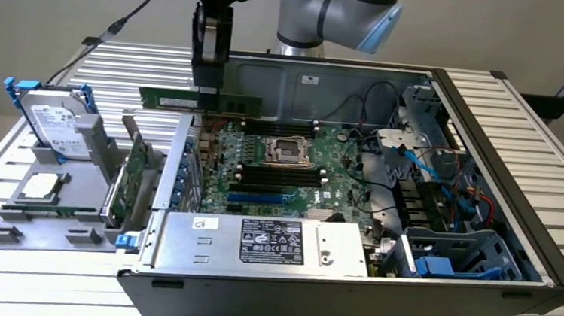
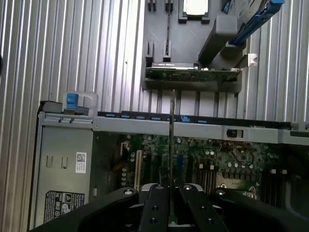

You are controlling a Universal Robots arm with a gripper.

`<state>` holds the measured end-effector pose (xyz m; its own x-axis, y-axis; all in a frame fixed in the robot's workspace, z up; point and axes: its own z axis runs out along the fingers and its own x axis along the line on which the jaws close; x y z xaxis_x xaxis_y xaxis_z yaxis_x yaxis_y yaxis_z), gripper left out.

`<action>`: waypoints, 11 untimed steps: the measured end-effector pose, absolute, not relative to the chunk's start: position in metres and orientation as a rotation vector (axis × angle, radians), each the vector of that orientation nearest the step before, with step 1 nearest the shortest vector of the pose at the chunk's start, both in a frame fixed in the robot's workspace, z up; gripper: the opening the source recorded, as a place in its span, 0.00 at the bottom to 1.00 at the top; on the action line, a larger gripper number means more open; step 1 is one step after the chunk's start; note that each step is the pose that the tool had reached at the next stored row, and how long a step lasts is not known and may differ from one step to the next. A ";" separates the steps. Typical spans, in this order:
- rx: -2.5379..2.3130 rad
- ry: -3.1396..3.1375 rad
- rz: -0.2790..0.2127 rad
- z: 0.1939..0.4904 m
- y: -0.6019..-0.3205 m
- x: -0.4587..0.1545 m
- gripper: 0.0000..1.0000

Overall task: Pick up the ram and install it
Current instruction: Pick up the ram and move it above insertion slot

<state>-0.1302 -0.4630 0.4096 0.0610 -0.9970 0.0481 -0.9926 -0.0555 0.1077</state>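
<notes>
No legible text: labels on ram [image 1: 175, 100], power supply [image 1: 270, 241], hard drive [image 1: 53, 119] all unreadable.

Ribbed metal table [image 1: 138, 67] with open computer case [image 1: 330, 313] and grey, perhaps plastic, parts stand [image 1: 45, 226] beside it.

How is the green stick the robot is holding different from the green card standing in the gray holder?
The ram hangs in the air, pinched by the gripper above the open computer case. The expansion card stands in the gray holder beside the case. The ram is a long, low strip, and the expansion card is taller. Both are green circuit boards on edge.
</notes>
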 end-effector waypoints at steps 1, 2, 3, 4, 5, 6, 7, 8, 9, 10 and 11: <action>2.204 -2.078 -0.059 0.409 -0.460 -0.127 0.14; 2.204 -2.078 -0.058 0.409 -0.457 -0.124 0.14; 2.203 -2.078 -0.058 0.408 -0.453 -0.121 0.14; 2.203 -2.078 -0.058 0.408 -0.450 -0.118 0.14; 2.203 -2.078 -0.058 0.407 -0.448 -0.114 0.14; 2.203 -2.078 -0.058 0.406 -0.445 -0.111 0.14; 2.203 -2.078 -0.058 0.406 -0.442 -0.107 0.14; 2.203 -2.078 -0.058 0.405 -0.440 -0.103 0.14; 2.203 -2.078 -0.058 0.405 -0.437 -0.100 0.14; 2.203 -2.078 -0.058 0.404 -0.435 -0.095 0.14; 2.203 -2.078 -0.058 0.404 -0.433 -0.091 0.14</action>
<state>-0.0912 -0.4330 0.4037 0.0610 -0.9969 0.0492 -0.9926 -0.0554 0.1078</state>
